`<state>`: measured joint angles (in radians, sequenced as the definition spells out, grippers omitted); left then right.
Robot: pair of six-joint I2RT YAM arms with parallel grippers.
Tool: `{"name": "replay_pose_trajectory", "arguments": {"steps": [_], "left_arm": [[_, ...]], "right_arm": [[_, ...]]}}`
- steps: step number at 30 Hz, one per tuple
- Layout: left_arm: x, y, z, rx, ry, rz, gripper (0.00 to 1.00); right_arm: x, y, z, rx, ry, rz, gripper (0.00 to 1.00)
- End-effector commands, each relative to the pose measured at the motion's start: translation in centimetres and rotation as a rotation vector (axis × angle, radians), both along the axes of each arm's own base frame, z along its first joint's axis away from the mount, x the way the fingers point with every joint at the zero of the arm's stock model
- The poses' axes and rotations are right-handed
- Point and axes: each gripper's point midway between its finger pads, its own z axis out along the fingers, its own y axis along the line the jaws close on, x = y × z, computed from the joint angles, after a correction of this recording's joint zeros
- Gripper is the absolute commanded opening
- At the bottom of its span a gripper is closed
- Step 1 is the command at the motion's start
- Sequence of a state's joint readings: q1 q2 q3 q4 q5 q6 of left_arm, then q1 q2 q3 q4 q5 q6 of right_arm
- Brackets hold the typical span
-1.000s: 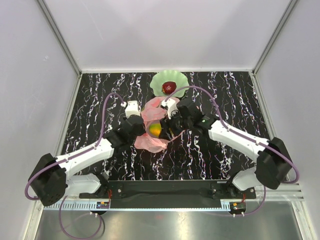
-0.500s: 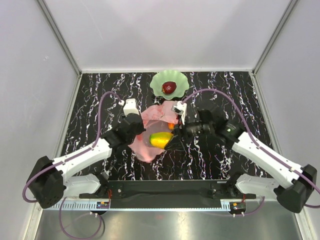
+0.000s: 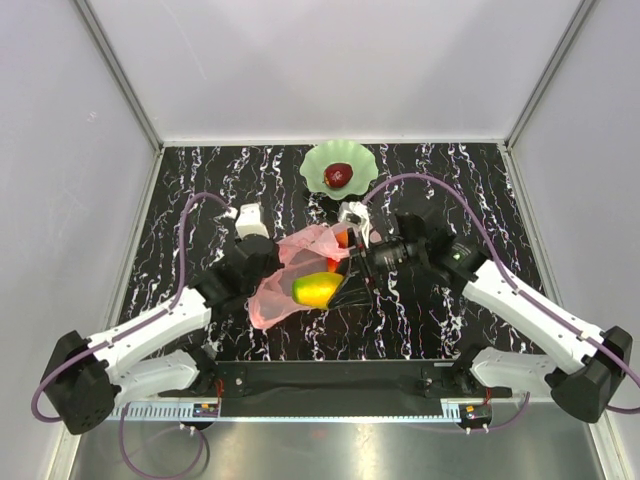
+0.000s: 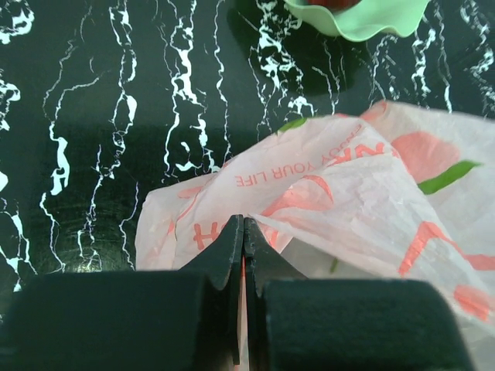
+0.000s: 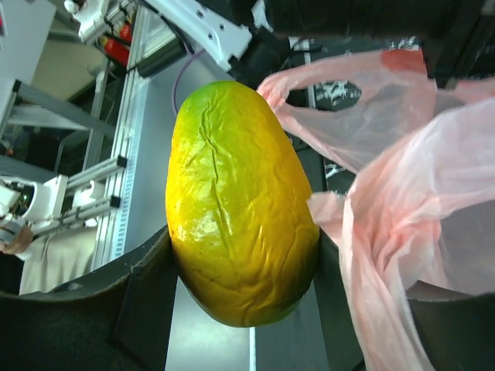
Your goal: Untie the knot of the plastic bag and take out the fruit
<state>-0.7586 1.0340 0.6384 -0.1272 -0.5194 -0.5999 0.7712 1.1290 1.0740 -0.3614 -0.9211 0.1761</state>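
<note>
The pink plastic bag (image 3: 285, 285) lies open at mid table, lifted on its left side. My left gripper (image 3: 268, 262) is shut on the bag's thin edge, seen pinched between the jaws in the left wrist view (image 4: 244, 232). My right gripper (image 3: 345, 283) is shut on the yellow-green mango-like fruit (image 3: 317, 289), held at the bag's mouth; the right wrist view shows the mango (image 5: 236, 201) between both fingers, with the pink bag (image 5: 402, 201) beside it. A small red fruit (image 3: 341, 238) shows at the bag's far edge. A dark red apple-like fruit (image 3: 338, 175) lies in the green dish (image 3: 318, 160).
The green scalloped dish stands at the back centre; its rim shows in the left wrist view (image 4: 363, 23). Purple cables loop from both arms. White walls enclose the black marbled table (image 3: 450, 180) on three sides.
My left gripper has barely moved and still holds the bag's edge. My right gripper with the mango has shifted clearly higher, out of the bag's mouth.
</note>
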Motion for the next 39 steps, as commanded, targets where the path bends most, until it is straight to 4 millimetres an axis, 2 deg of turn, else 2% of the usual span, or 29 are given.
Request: {"name": "replay_pose_trajectory", "arguments": {"steps": [1, 2, 5, 8, 11, 12, 13, 15, 19, 20, 22, 24, 26, 27, 28, 30, 33, 36, 39], "left_arm": [[0.5, 0.4, 2.4, -0.056, -0.063, 0.034, 0.0], [0.5, 0.4, 2.9, -0.064, -0.074, 0.037, 0.0], [1.1, 0.0, 5.1, -0.093, -0.114, 0.042, 0.0], [1.9, -0.5, 7.3, -0.115, -0.152, 0.044, 0.0], [2.8, -0.7, 8.8, -0.126, -0.183, 0.068, 0.0], [3.3, -0.6, 8.5, -0.115, -0.176, 0.091, 0.0], [3.7, -0.5, 9.2, -0.121, -0.186, 0.106, 0.0], [4.5, 0.2, 9.4, -0.114, -0.19, 0.153, 0.0], [6.1, 2.6, 10.6, -0.149, -0.213, 0.253, 0.0], [6.3, 2.6, 10.8, -0.17, -0.214, 0.241, 0.0], [6.2, 3.1, 12.2, -0.206, -0.246, 0.243, 0.0], [5.9, 3.2, 12.7, -0.211, -0.259, 0.235, 0.0], [5.6, 4.3, 13.2, -0.207, -0.279, 0.268, 0.0], [5.4, 4.6, 12.7, -0.204, -0.279, 0.273, 0.0], [5.2, 5.3, 13.5, -0.229, -0.308, 0.286, 0.0], [5.0, 5.4, 13.5, -0.251, -0.315, 0.274, 0.0], [4.8, 5.2, 14.6, -0.293, -0.328, 0.259, 0.0], [4.7, 5.0, 14.6, -0.312, -0.322, 0.25, 0.0], [4.8, 5.5, 13.8, -0.318, -0.311, 0.281, 0.0]], "right_arm": [[-0.7, -0.4, -0.4, -0.05, 0.029, 0.057, 0.0], [-0.7, -0.5, -1.7, -0.097, 0.066, 0.055, 0.0], [-0.6, -0.4, -3.7, -0.142, 0.104, 0.058, 0.0], [-0.9, -0.4, -5.1, -0.155, 0.137, 0.072, 0.0], [-1.8, -0.6, -5.5, -0.131, 0.161, 0.124, 0.0], [-2.4, -0.7, -5.2, -0.11, 0.168, 0.156, 0.0], [-2.6, -0.9, -5.0, -0.095, 0.161, 0.165, 0.0], [-3.2, -1.2, -4.6, -0.081, 0.159, 0.183, 0.0], [-3.8, -1.6, -4.2, -0.067, 0.16, 0.197, 0.0], [-3.8, -1.6, -4.4, -0.073, 0.163, 0.192, 0.0], [-3.3, -1.4, -5.1, -0.096, 0.179, 0.175, 0.0], [-3.2, -1.1, -5.8, -0.114, 0.205, 0.183, 0.0], [-3.3, -1.0, -5.8, -0.108, 0.225, 0.208, 0.0], [-3.3, -0.9, -6.1, -0.117, 0.241, 0.211, 0.0], [-3.2, -0.8, -6.4, -0.121, 0.246, 0.212, 0.0], [-3.0, -0.4, -7.3, -0.144, 0.275, 0.211, 0.0], [-2.7, 0.2, -8.2, -0.174, 0.291, 0.212, 0.0], [-2.8, 0.6, -8.7, -0.185, 0.299, 0.228, 0.0], [-3.4, 1.1, -8.8, -0.18, 0.3, 0.261, 0.0]]}}
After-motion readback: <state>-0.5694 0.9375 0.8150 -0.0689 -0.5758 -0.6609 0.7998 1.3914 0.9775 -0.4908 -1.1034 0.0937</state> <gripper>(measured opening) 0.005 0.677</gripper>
